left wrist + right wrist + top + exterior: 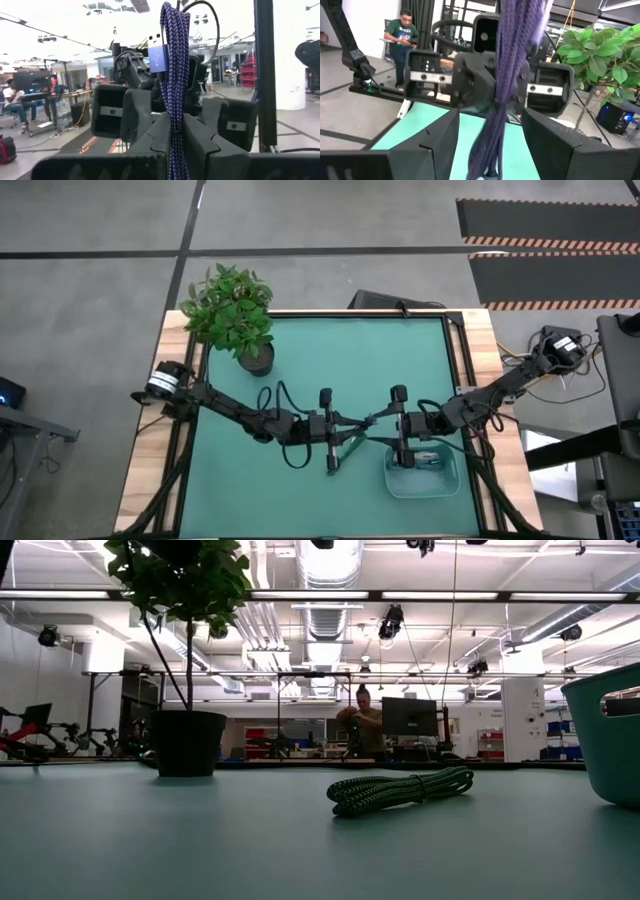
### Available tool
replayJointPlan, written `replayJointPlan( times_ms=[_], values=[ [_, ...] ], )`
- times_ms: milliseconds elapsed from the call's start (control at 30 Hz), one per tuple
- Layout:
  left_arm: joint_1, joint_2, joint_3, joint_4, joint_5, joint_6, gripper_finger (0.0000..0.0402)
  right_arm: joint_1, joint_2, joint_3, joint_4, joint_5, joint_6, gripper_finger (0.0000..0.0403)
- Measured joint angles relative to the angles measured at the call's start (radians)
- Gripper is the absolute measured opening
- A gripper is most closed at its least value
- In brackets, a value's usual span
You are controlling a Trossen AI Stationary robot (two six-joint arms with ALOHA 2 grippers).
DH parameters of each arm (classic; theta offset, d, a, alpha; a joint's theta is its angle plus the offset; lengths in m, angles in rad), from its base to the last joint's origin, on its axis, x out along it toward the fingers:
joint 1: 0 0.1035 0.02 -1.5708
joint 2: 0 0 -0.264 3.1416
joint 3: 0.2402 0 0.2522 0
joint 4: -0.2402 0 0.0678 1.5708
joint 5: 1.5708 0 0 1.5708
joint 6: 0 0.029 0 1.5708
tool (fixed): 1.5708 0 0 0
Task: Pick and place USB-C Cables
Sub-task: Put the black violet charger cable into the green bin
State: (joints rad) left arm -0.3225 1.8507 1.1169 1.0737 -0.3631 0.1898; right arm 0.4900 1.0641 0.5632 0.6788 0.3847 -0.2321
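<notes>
The dark blue-purple cable bundle (174,65) is held in mid-air over the table's middle, between both grippers. My left gripper (175,127) (352,423) is shut on it. My right gripper (490,132) (382,423) faces it from the right and is open, one finger on each side of the bundle (507,75), apart from it. The green cable (400,788) (345,450) lies flat on the mat just nearer than the grippers. A teal-blue cable (428,461) lies in the bin (395,480). I cannot make out the white-and-red one. My left gripper pinches the purple bundle between its two fingers (200,140), several strands together. The fingers come level from the table's left and lie across the bundle. The plug end (159,54) sticks out beyond the fingers. The bundle is lifted clear of the table.
A pale teal bin (610,730) stands at the near right, close under my right arm. A potted plant (235,310) (188,743) stands at the far left corner. The green mat (300,370) lies bare between the plant and the arms. People sit at desks beyond the table.
</notes>
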Motion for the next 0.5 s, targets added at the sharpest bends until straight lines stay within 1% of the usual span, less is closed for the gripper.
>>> replayJointPlan(
  times_ms=[367,500],
  values=[
    [0.016,0.015,0.046,0.018,0.037,0.005,0.0014,-0.028,0.040,0.005,0.014,-0.002,-0.003,0.0204],
    [0.023,0.032,0.057,0.014,0.045,0.010,0.0014,-0.033,0.066,0.021,0.015,-0.023,-0.006,0.0191]
  ],
)
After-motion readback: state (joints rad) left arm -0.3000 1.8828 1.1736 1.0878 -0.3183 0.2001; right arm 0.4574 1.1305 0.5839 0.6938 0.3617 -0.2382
